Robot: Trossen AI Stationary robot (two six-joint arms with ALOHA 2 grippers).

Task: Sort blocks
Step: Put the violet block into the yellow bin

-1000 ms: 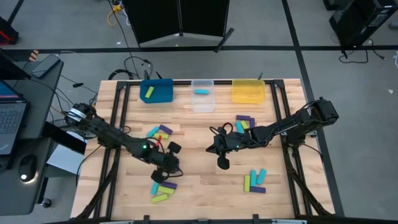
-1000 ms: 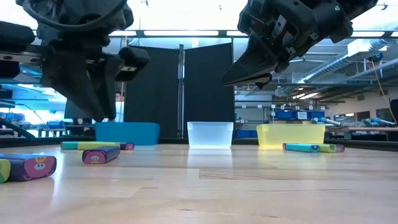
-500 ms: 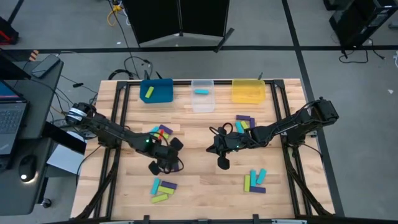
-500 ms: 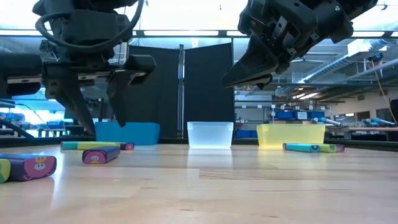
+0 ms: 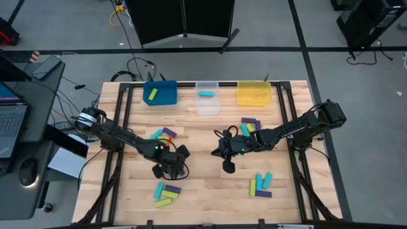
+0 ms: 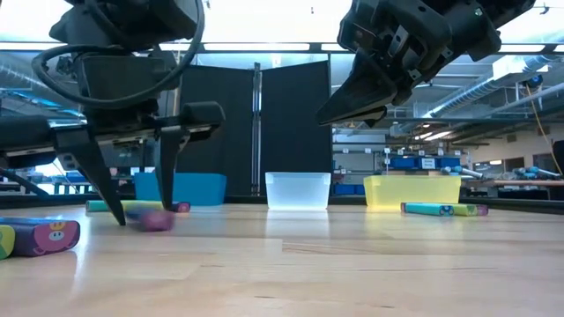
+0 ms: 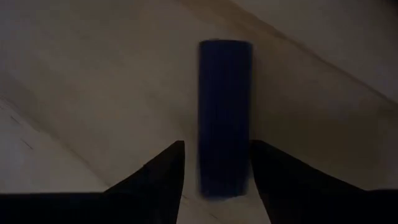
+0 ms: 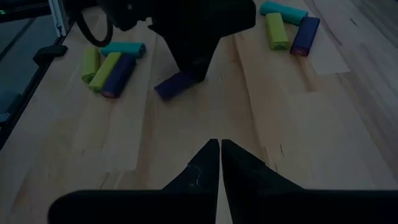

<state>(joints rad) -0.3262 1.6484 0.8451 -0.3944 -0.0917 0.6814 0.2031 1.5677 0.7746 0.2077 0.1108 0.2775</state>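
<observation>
Here, left end effector point(image 6: 139, 216) straddles purple block point(image 7: 224, 118) — open.

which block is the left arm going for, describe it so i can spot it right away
On the wooden table, find the left gripper, left of centre, its jaws open and pointing down. The purple block lies flat on the wood between them, alone. Other purple blocks sit in mixed clusters with green and cyan ones; this one has none touching it.

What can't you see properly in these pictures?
- Small purple bar-shaped block between the left gripper's open jaws: blurred in the low view, so touching is unclear.
- Yellow square bin: low view shows only its wall.
- Blue square bin: low view shows only its wall.
</observation>
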